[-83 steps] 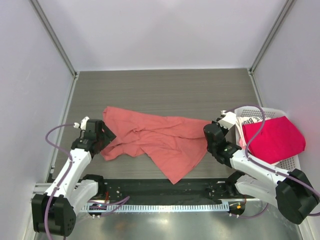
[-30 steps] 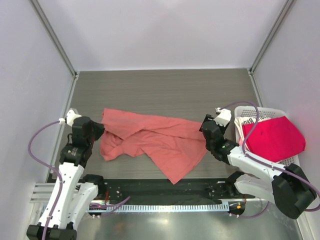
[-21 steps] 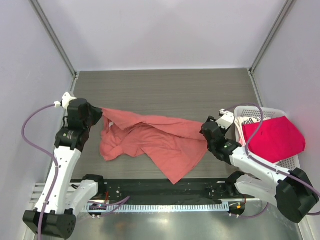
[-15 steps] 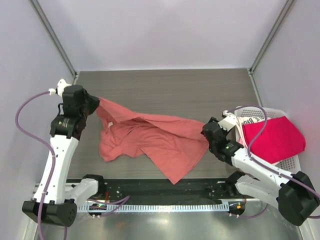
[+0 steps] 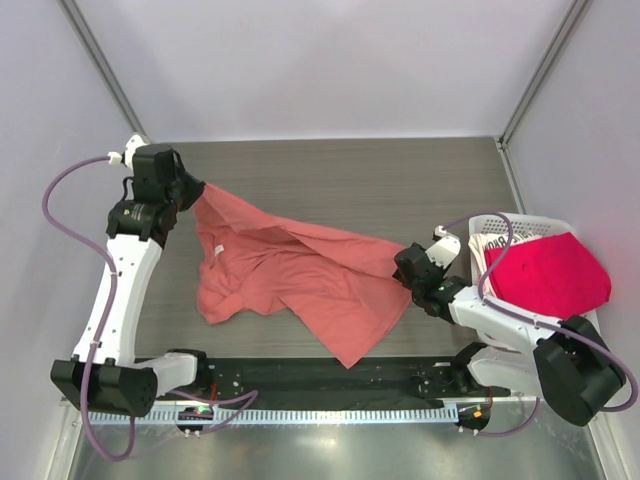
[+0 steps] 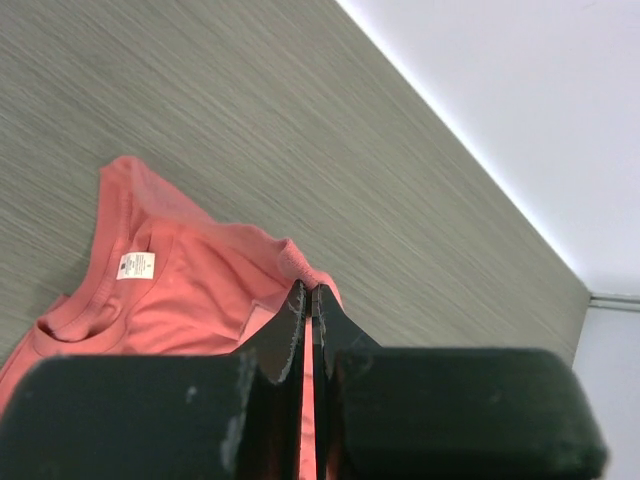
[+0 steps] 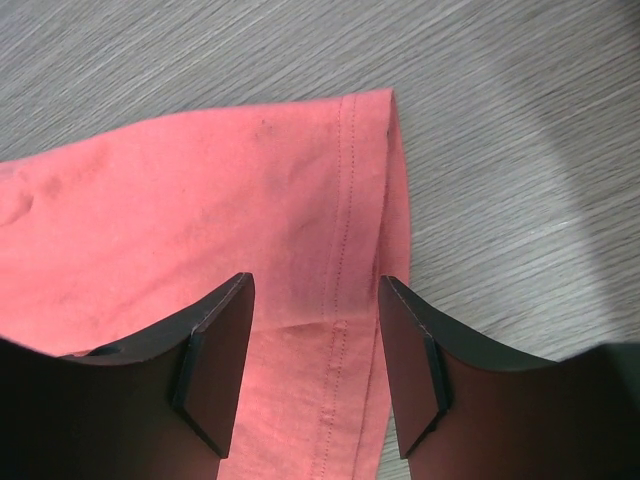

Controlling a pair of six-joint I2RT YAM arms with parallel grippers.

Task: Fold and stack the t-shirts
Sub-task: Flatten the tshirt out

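A salmon-coral t-shirt (image 5: 300, 275) lies crumpled across the middle of the table. My left gripper (image 5: 190, 195) is shut on a fold of its edge at the far left and holds that part raised and pulled taut. In the left wrist view the jaws (image 6: 308, 290) pinch the cloth, with the collar and its white label (image 6: 135, 265) below. My right gripper (image 5: 405, 268) is open over the shirt's right end. In the right wrist view its fingers (image 7: 315, 285) straddle the stitched hem (image 7: 345, 200). A crimson-pink t-shirt (image 5: 550, 275) and a white lettered one (image 5: 492, 245) lie in the basket.
The white lattice basket (image 5: 583, 324) stands at the right edge of the table, close beside my right arm. Pale walls enclose the table on three sides. A black rail (image 5: 320, 385) with the arm bases runs along the near edge.
My left gripper has risen and moved toward the back of the table, drawing the shirt's edge up and out with it. My right gripper has settled over the right hem with its jaws much wider.
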